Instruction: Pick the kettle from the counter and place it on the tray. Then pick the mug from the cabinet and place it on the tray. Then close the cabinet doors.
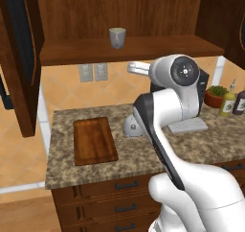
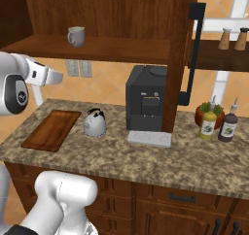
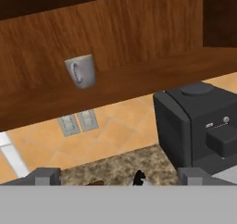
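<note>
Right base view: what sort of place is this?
A home kitchen, rendered rather than real. Signs: a granite counter over wooden drawers, a black coffee machine beside a small metal kettle, and a mug on the shelf of an open wall cabinet.

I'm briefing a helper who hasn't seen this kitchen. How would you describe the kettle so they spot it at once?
On the granite counter, look between the wooden tray and the black coffee machine. The kettle stands there: small, squat, silver-grey, with a black arched handle, far smaller than the boxy machine.
</note>
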